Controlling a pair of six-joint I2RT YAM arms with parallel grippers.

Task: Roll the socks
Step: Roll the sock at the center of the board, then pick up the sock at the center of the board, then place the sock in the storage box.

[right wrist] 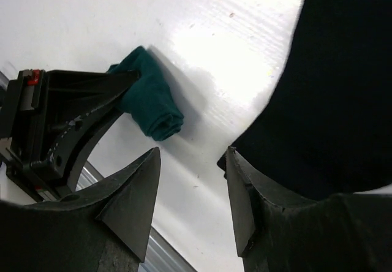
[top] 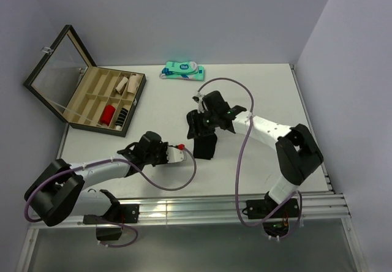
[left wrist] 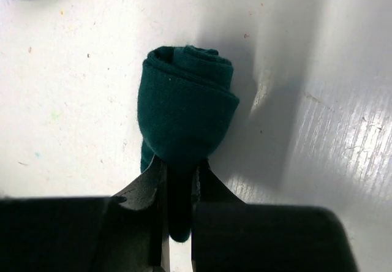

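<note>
So the white table (top: 269,94) has the black sock (top: 205,146) lying flat around the middle, and we're using that as our reference point. The open compartment box (top: 92,100) sits well off to the sock's far left, and the teal-and-white packet (top: 182,71) lies beyond it at the table's far edge. The right gripper (right wrist: 191,162) hangs low over the black sock's left edge. Its jaws are parted with only bare table in the gap, and one finger is right at the fabric's border. We can't tell if it actually touches. The left gripper (left wrist: 181,162) is just left of the black sock's near end, jaws pinched narrow on the tail of the green sock (left wrist: 187,106). That one's wound into a tight little roll sticking out past the fingertips, near the black sock but apart from it, with a strip of table between them.
</note>
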